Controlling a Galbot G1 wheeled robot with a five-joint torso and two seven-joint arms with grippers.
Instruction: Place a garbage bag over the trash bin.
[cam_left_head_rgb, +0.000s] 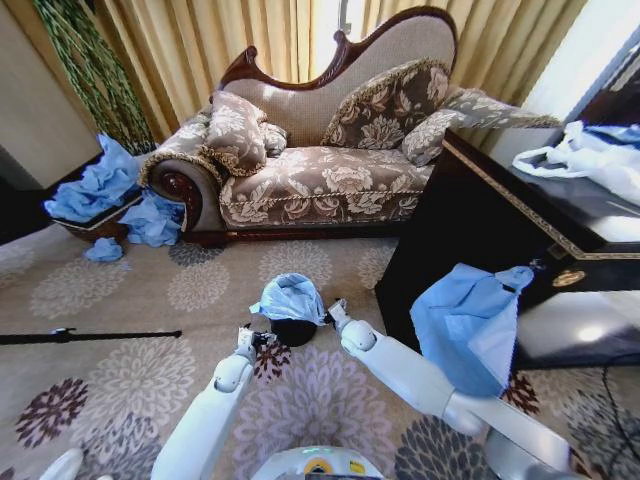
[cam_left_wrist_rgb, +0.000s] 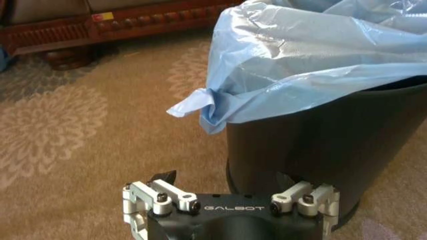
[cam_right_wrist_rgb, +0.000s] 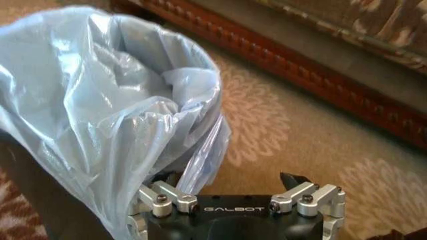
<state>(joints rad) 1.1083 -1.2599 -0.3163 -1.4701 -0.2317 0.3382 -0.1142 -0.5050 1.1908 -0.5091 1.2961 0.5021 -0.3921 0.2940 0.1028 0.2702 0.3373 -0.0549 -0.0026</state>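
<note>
The black trash bin (cam_left_head_rgb: 293, 332) stands on the patterned carpet in front of me. The light blue garbage bag (cam_left_head_rgb: 290, 297) is draped over its rim, with a loose corner hanging down the outside. In the left wrist view my left gripper (cam_left_wrist_rgb: 225, 177) is open, low beside the bin (cam_left_wrist_rgb: 327, 145) and below the bag's hanging hem (cam_left_wrist_rgb: 300, 65). My right gripper (cam_right_wrist_rgb: 227, 179) is open at the opposite side, and a fold of the bag (cam_right_wrist_rgb: 100, 95) hangs close to one fingertip (cam_right_wrist_rgb: 163, 178). In the head view the left gripper (cam_left_head_rgb: 262, 340) and right gripper (cam_left_head_rgb: 335, 312) flank the bin.
A floral sofa (cam_left_head_rgb: 320, 180) stands behind the bin. A dark cabinet (cam_left_head_rgb: 480, 230) at the right carries a larger blue sheet-like bag (cam_left_head_rgb: 465, 320) and white bags (cam_left_head_rgb: 590, 155). Blue bags (cam_left_head_rgb: 100, 185) pile up at the left. A black rod (cam_left_head_rgb: 90, 336) lies on the carpet.
</note>
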